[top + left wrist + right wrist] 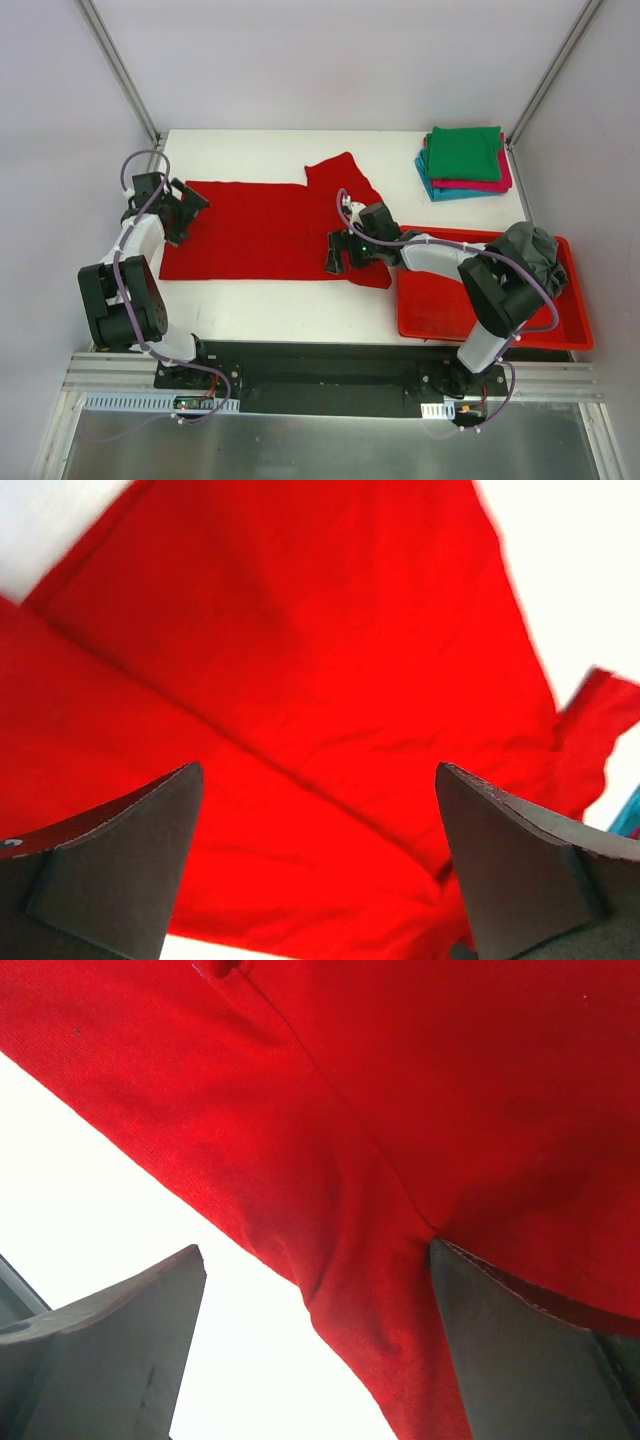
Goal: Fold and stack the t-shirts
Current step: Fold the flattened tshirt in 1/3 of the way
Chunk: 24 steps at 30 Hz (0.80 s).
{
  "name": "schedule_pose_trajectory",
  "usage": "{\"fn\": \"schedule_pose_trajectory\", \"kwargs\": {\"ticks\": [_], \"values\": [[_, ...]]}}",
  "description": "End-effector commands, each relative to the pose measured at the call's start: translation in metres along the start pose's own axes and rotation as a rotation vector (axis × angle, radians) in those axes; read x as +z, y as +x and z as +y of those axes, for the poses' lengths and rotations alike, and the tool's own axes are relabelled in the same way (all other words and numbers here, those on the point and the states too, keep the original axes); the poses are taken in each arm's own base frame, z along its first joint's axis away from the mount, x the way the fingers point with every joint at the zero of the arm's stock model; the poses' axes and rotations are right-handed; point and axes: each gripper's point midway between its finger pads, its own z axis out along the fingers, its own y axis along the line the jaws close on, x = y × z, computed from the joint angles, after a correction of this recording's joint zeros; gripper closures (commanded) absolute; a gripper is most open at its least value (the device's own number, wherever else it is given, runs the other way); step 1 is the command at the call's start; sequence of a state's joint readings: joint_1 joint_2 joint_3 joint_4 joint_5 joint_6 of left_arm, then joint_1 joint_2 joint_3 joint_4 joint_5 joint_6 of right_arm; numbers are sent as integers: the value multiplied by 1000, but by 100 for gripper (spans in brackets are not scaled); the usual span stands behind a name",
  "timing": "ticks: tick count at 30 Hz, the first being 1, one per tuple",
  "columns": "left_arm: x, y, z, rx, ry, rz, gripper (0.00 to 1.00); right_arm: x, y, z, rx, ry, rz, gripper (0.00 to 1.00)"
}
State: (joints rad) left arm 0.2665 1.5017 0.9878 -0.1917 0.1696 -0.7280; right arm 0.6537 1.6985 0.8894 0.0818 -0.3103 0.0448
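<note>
The bright red t-shirt lies spread flat on the white table, with one sleeve pointing to the back. My left gripper is open over the shirt's left edge; in the left wrist view red cloth fills the space between the fingers. My right gripper is open at the shirt's front right edge; in the right wrist view the cloth's edge lies between the fingers. Folded green, magenta and teal t-shirts are stacked at the back right. A dark grey t-shirt lies crumpled in the tray.
A red plastic tray sits at the front right, next to the right arm. Bare white table shows behind the shirt and along its front. Grey walls with metal posts enclose the table.
</note>
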Motion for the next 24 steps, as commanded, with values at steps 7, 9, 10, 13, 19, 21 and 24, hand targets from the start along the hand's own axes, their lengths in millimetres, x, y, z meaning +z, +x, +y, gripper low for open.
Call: {"fn": "schedule_pose_trajectory", "kwargs": {"ticks": [7,9,10,13,19,21,24], "values": [[23,74,78,-46,-190,208,1,0,84,-1,62,88,253,4],[19,80,93,-47,-255,214,1,-4,93,5,47,93,270,4],[15,83,100,-44,-286,213,1,-6,98,8,37,98,278,4],[1,89,125,-42,-383,194,1,-15,115,16,22,110,300,4],[-43,94,167,-36,-511,83,1,-39,145,18,-9,185,331,4],[-55,91,170,-32,-505,42,1,-43,154,19,-4,184,342,4],[-64,91,174,-28,-497,-3,1,-47,161,17,4,203,337,4]]}}
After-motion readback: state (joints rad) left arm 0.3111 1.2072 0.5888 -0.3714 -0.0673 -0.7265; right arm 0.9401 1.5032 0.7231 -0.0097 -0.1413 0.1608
